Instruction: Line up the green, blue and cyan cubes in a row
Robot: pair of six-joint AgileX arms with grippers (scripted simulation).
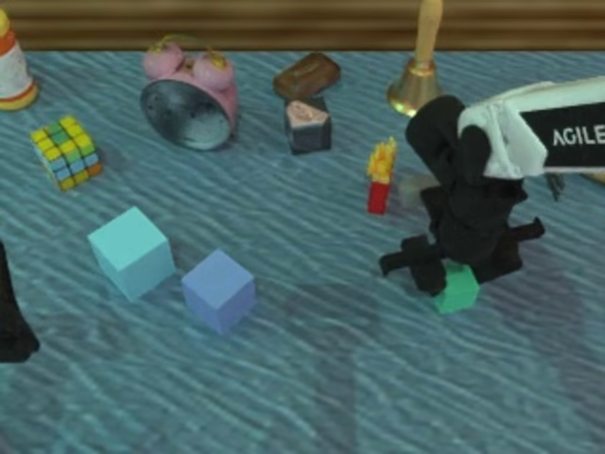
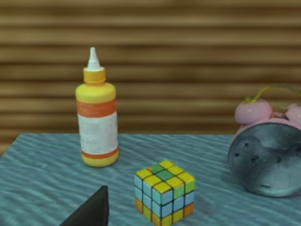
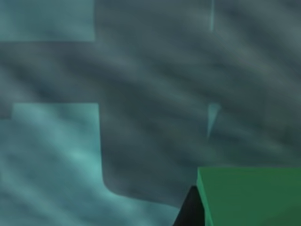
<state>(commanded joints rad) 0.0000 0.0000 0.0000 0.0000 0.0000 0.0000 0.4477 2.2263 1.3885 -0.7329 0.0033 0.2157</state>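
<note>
Green fills the corner of the right wrist view: the green cube (image 3: 249,195) sits directly under the right claw (image 1: 444,276), on the desk (image 1: 312,378) or barely off it, touching a dark finger (image 3: 190,209). I cannot tell whether the claw is clamped on it. The relation that matters is sideways: the blue cube (image 1: 219,289) lies well off toward the desk's left from the claw, and the cyan cube (image 1: 130,251) sits just beyond it, farther still. So the green one probably has to travel left. The left claw (image 1: 11,326) is parked at the left edge.
</note>
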